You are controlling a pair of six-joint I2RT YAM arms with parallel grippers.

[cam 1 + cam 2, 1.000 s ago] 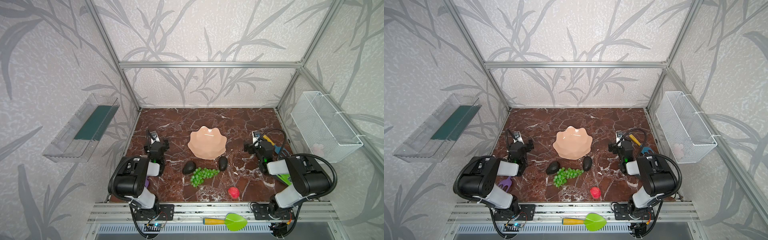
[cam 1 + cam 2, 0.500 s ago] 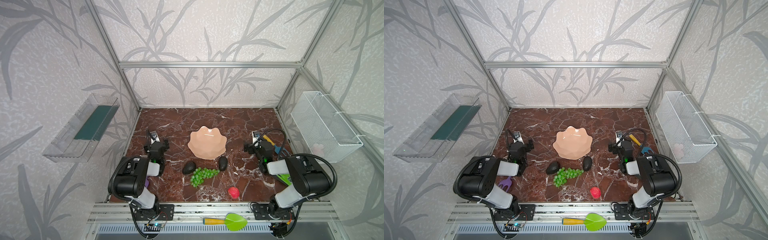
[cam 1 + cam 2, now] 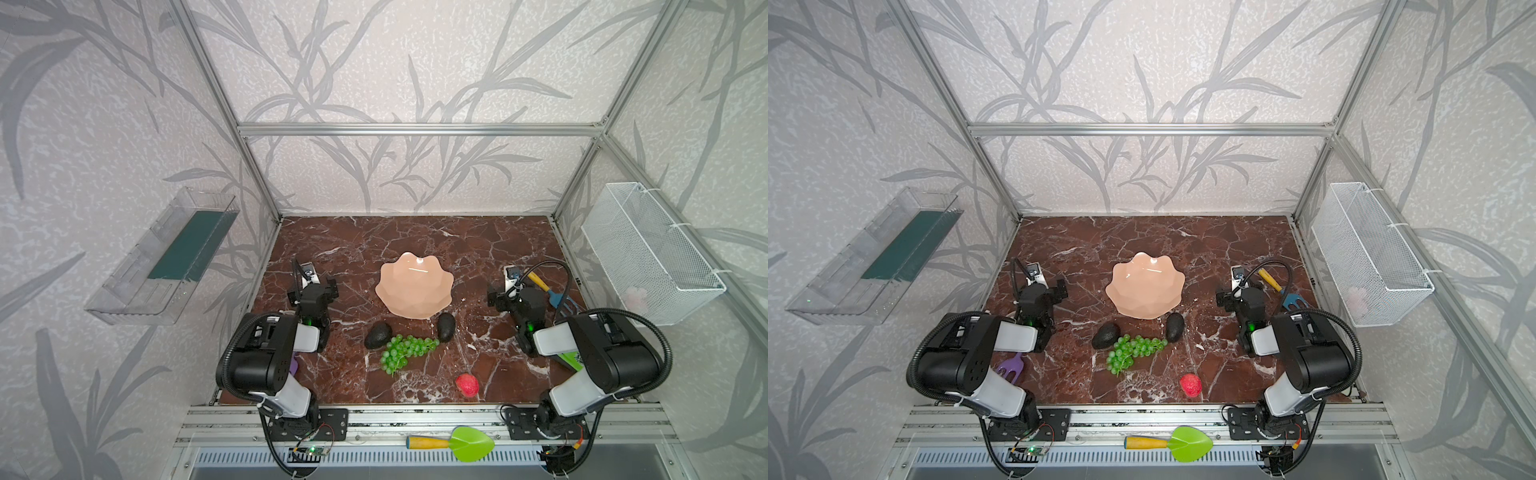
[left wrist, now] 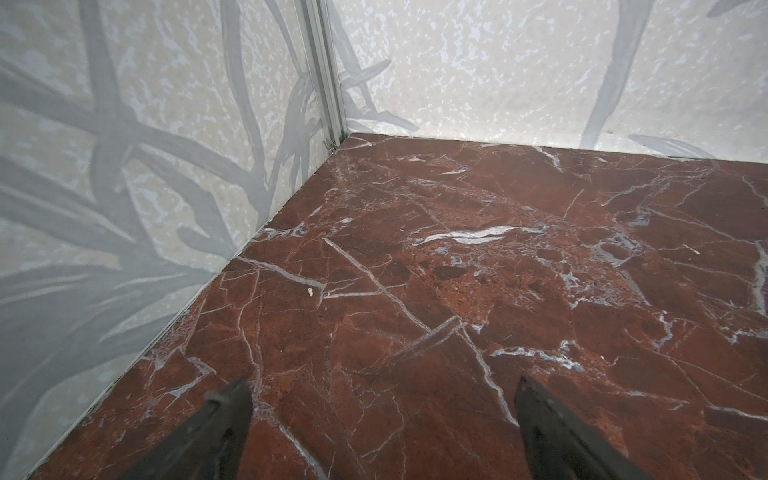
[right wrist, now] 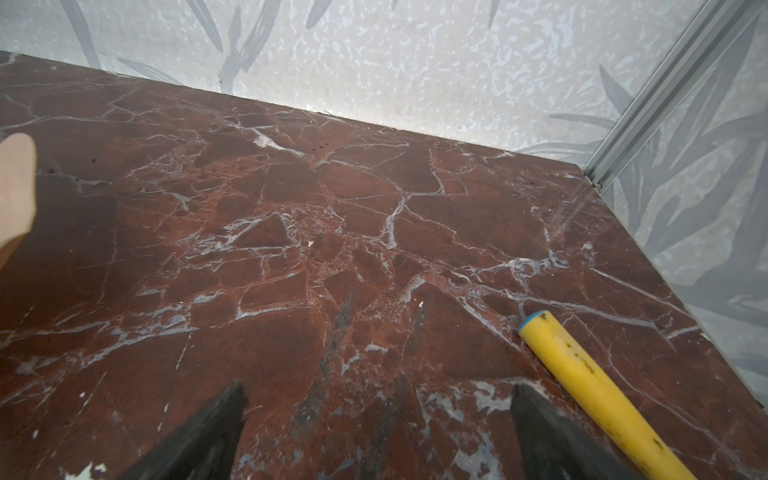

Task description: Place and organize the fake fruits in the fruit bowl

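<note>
In a top view the bowl (image 3: 413, 286) sits mid-frame on the counter (image 3: 415, 237). Just below its lower edge lie the left avocado (image 3: 378, 336) and the right avocado (image 3: 446, 326), with the grapes (image 3: 405, 351) between and below them. The strawberry (image 3: 467, 385) lies well apart, to the grapes' lower right.

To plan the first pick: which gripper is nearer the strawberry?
Right. The right gripper is just back and right of the strawberry; the left gripper is back and well to its left, beyond the grapes.

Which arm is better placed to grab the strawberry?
Right. The strawberry lies right of centre near the front edge, on that arm's side; the right claw is open and empty.
</note>
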